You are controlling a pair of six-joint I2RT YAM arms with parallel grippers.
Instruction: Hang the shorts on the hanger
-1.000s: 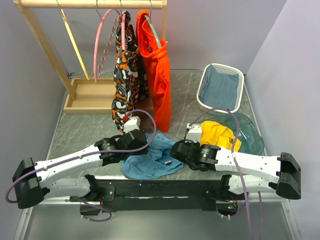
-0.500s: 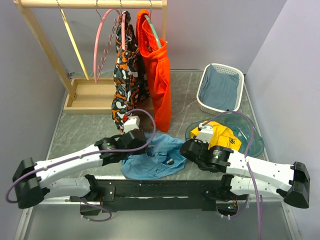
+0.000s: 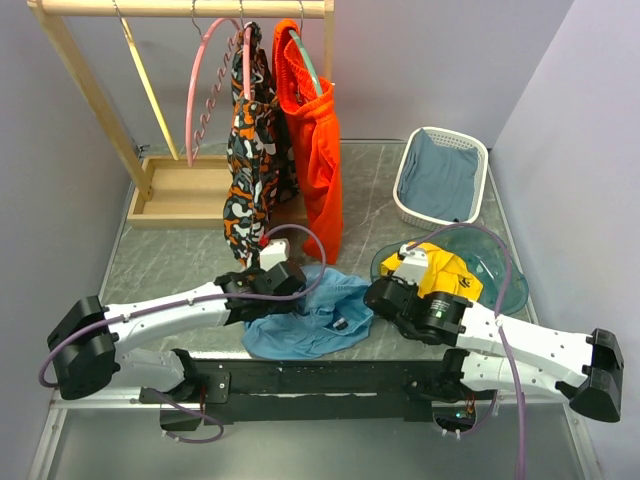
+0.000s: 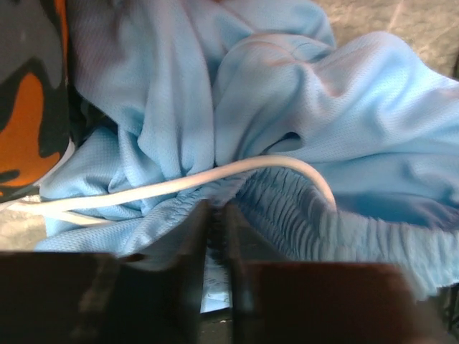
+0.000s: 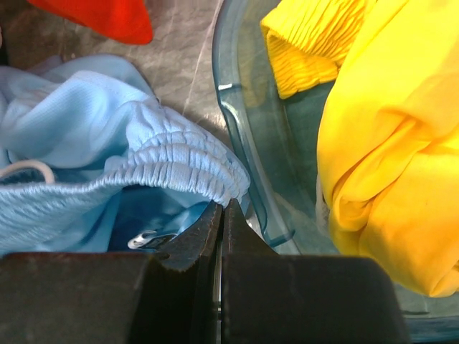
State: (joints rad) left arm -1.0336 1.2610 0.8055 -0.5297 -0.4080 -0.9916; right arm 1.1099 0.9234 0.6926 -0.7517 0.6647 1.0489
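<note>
The light sky-blue shorts (image 3: 312,312) lie crumpled on the table's near middle, between my two grippers. My left gripper (image 3: 287,283) is shut on the gathered waistband at their left edge; in the left wrist view the gripper (image 4: 216,215) pinches blue fabric (image 4: 315,122) below a white drawstring (image 4: 215,175). My right gripper (image 3: 376,297) is shut on the waistband's right edge; the right wrist view shows its tips (image 5: 222,209) closed under the elastic band (image 5: 172,168). The pink hanger (image 3: 196,92) hangs empty on the wooden rack at the back left, far from both grippers.
The wooden rack (image 3: 180,10) also holds a cream-yellow hanger (image 3: 150,85), a patterned garment (image 3: 252,150) and orange shorts (image 3: 315,150). A teal bowl (image 3: 505,275) with yellow cloth (image 3: 445,268) sits beside my right gripper. A white basket (image 3: 440,175) holds grey-blue cloth.
My right gripper has moved slightly right toward the bowl. My left gripper has moved slightly down. The shorts have spread a little between them.
</note>
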